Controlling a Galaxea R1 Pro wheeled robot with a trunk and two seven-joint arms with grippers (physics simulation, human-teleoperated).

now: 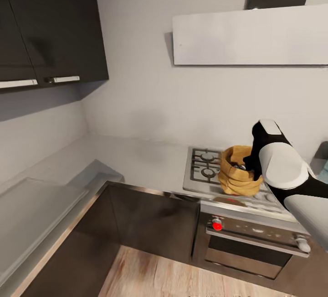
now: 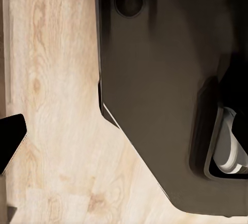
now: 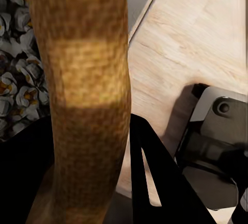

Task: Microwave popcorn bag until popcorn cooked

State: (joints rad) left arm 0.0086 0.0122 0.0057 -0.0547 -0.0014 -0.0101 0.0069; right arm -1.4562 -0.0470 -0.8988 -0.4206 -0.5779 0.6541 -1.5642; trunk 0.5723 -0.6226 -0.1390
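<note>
Mustard-yellow popcorn bag (image 1: pixel 237 172) hangs above wooden floor, rim pinched in closed right gripper (image 1: pixel 249 164); popcorn (image 3: pixel 15 87) visible inside. Left gripper's opening impossible to judge.

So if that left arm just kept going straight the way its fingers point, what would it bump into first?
Probably the wooden floor, which its wrist camera looks down on past a dark fingertip. The robot's own dark base lies close beside that line, and depth is hard to judge, so it might graze that instead.
</note>
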